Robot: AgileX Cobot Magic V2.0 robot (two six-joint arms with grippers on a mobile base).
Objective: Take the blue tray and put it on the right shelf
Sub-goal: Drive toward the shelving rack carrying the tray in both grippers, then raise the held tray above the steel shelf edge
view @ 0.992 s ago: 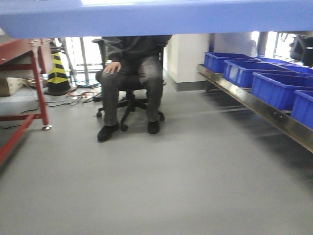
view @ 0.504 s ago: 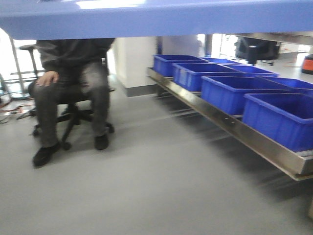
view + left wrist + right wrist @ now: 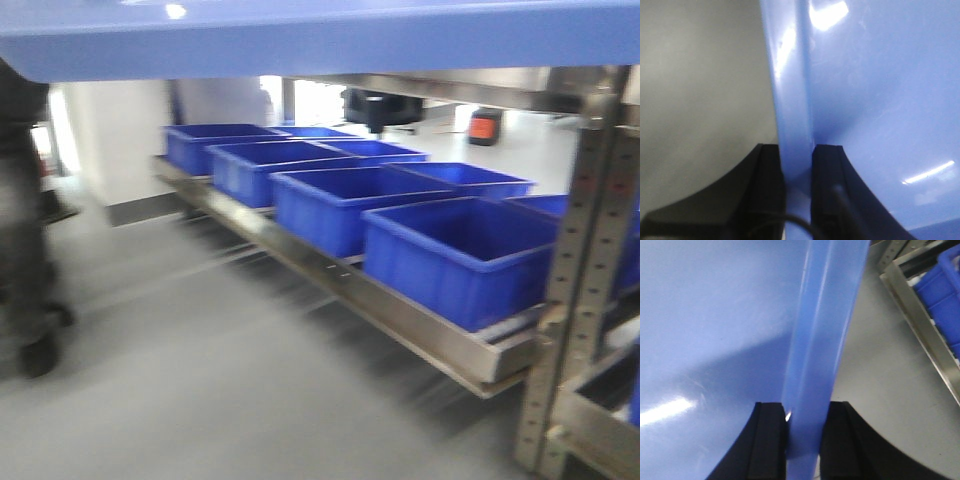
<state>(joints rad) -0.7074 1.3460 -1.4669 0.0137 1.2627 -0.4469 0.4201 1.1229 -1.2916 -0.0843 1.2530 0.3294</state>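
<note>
The blue tray [image 3: 320, 40] hangs across the top of the front view, its pale glossy underside facing me. In the left wrist view my left gripper [image 3: 797, 165] is shut on the blue tray's [image 3: 880, 100] left rim. In the right wrist view my right gripper [image 3: 805, 420] is shut on the blue tray's [image 3: 715, 340] right rim. The right shelf [image 3: 400, 315], a steel rack with a shiny front rail and a perforated upright [image 3: 575, 290], fills the right half of the front view, below and beyond the tray. The right wrist view catches a corner of the right shelf [image 3: 920, 315].
Several deep dark-blue bins [image 3: 455, 255] sit in a row on the rack's low level. A seated person [image 3: 25, 250] in dark clothes is at the far left edge. Grey floor [image 3: 200, 380] spreads in front of the rack.
The view has swung to the right: the seated person slid from the middle to the left edge and the steel rack with its bins came from the right to fill the frame. Both grips hold.
</note>
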